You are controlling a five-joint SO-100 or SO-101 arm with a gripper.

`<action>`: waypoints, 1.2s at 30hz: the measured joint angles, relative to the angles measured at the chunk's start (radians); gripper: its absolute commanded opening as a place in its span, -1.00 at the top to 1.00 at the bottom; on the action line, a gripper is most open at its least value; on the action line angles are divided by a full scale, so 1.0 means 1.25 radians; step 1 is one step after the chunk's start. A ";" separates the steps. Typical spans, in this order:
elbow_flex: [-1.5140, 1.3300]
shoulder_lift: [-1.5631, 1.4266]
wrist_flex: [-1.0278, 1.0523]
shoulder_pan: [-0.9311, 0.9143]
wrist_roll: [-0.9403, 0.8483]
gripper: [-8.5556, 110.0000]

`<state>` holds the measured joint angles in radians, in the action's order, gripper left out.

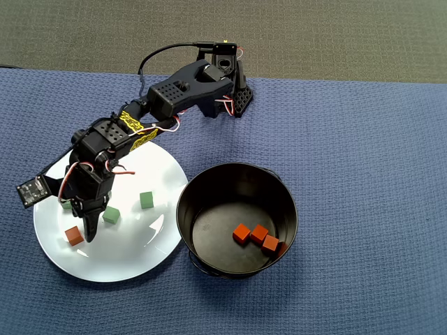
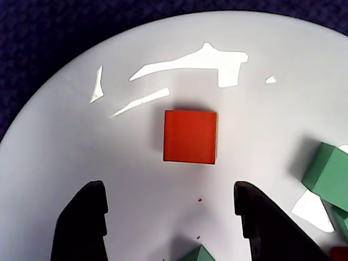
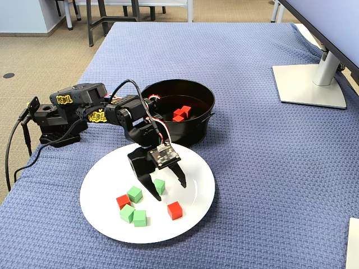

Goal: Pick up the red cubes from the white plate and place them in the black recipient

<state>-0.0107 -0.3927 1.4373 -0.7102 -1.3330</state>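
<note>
One red cube lies on the white plate just ahead of my gripper, which is open with nothing between its black fingers. In the fixed view the gripper hangs low over the plate, a short gap from that cube. A second red cube sits among the green ones. In the overhead view my gripper is beside the red cube on the plate. The black recipient to the right of the plate holds three red cubes.
Several green cubes are scattered on the plate, one right by the fingers. The recipient stands behind the plate, its rim touching the plate's edge. A monitor stand sits at the far right of the blue cloth.
</note>
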 measured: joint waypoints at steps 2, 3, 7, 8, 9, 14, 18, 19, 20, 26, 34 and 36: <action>0.009 0.017 -0.013 -0.001 -0.006 0.50; 0.009 0.028 -0.022 -0.001 -0.007 0.51; 0.009 0.080 -0.049 -0.001 -0.007 0.53; 0.009 0.090 -0.055 -0.001 -0.007 0.53; 0.009 0.094 -0.064 -0.001 -0.007 0.53; 0.009 0.104 -0.101 -0.001 -0.007 0.55; 0.009 0.106 -0.117 -0.001 -0.007 0.60; 0.009 0.106 -0.118 -0.001 -0.007 0.65; 0.009 0.106 -0.121 -0.001 -0.007 0.68; 0.009 0.106 -0.131 -0.001 -0.007 0.86; -0.056 0.074 -0.189 -0.001 0.052 0.86; -0.135 0.018 -0.217 -0.002 0.090 0.86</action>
<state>-0.1795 -0.3697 1.1658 -0.7133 -1.2210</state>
